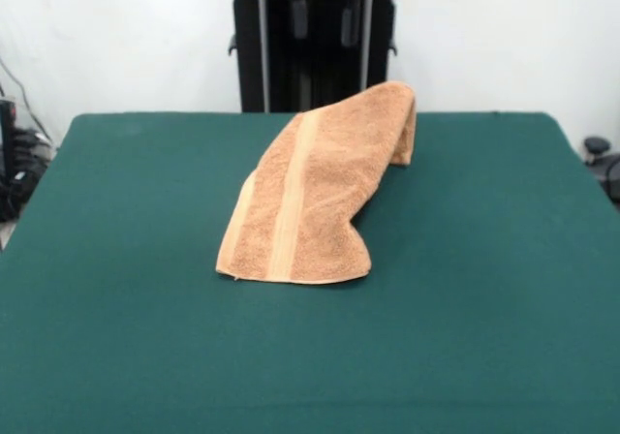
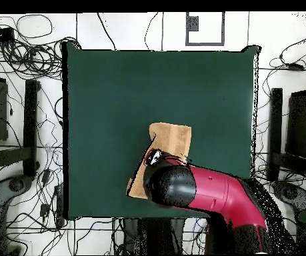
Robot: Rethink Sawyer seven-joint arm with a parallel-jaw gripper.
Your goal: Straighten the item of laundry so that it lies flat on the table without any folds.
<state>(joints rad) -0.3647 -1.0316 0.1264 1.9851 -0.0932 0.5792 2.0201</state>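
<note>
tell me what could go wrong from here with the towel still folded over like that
1. The towel lies doubled over itself on the table, so a pinch on the top layer alone may drag the whole bundle rather than open it.
2. In the overhead view the arm covers the towel's robot-side end, so hidden creases there could go unnoticed.
3. The gripper fingers sit above the towel; descending could press the fold in.

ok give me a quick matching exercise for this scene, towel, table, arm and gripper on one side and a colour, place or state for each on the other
Things:
1. towel
2. table
3. arm
4. gripper

Descriptions:
A. dark green, mostly bare
B. red and black, above part of the towel in the overhead view
C. orange-tan, folded over on itself
D. raised clear of the towel, at the front view's top edge

Pairs: 1-C, 2-A, 3-B, 4-D
</note>
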